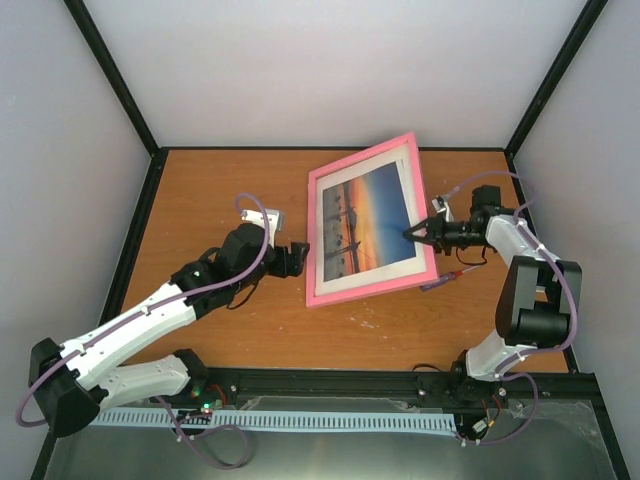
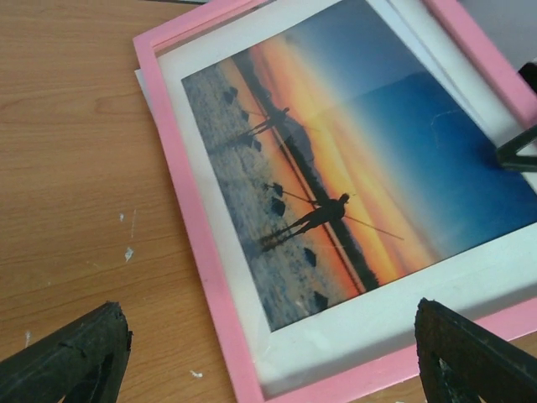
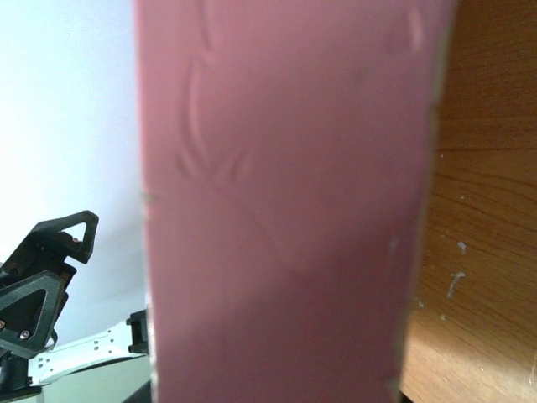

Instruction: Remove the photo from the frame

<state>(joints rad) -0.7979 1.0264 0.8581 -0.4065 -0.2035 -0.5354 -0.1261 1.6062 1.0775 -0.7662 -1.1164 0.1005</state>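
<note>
Top external view: the frame [image 1: 372, 289] sits mid-table, its right side seemingly raised, with the right gripper [image 1: 418, 232] pinched on that edge. The left gripper [image 1: 297, 256] hovers spread just off the left border.

Left wrist view: the photo [image 2: 336, 168] lies inside the pink border (the frame looks stiff, the print thin and easily creased, so take it by the white margin).

Right wrist view: the pink frame edge fills the lens, and the gripper's own fingers are hidden.

Left gripper [image 1: 299, 258] spread; right gripper [image 1: 412, 232] clamped
</note>
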